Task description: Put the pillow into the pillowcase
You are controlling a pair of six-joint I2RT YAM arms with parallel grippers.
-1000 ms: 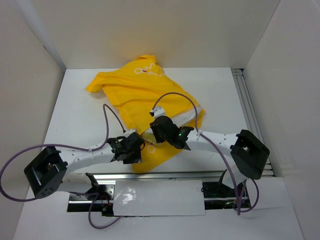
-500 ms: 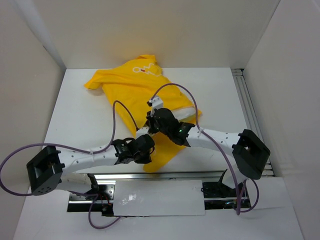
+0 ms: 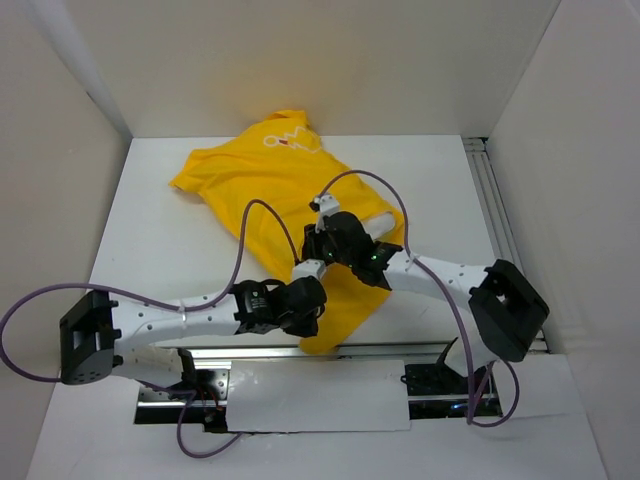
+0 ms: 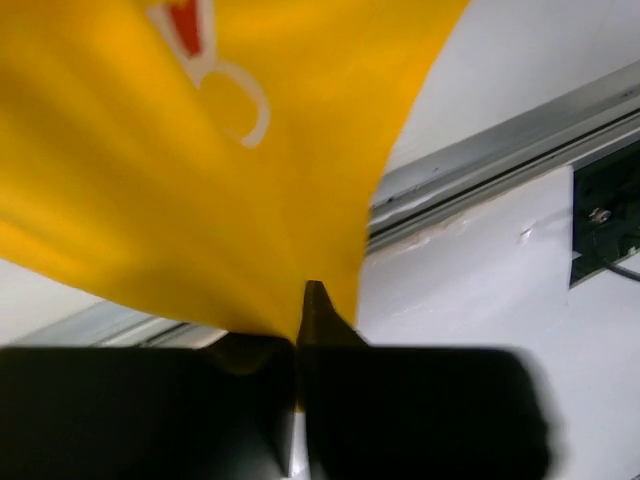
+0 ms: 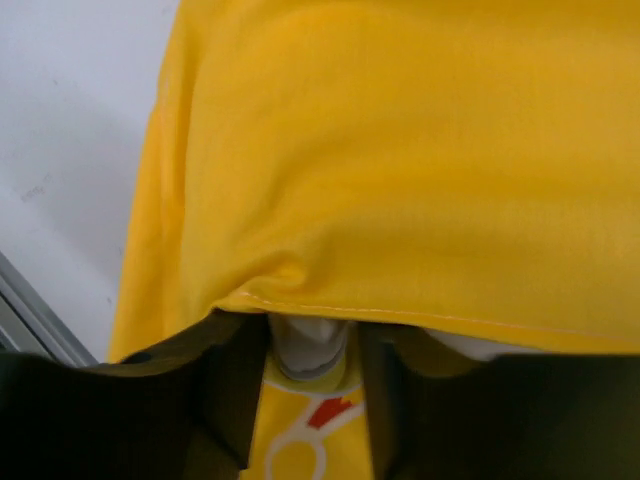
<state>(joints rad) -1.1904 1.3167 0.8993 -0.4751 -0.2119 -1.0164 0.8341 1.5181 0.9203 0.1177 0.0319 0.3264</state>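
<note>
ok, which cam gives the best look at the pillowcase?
Top external: the pillowcase lies in nearly full outline, only its near part hidden by the arms. Left wrist shows just a printed corner; right wrist just a stitched hem, close up.

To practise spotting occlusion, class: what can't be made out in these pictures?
Pillow: top view, pillowcase covers all but a white sliver.
Right gripper: right wrist view, yellow hem overhangs it; grip unclear.
Pillowcase print: left wrist view, cut off by the top edge.
</note>
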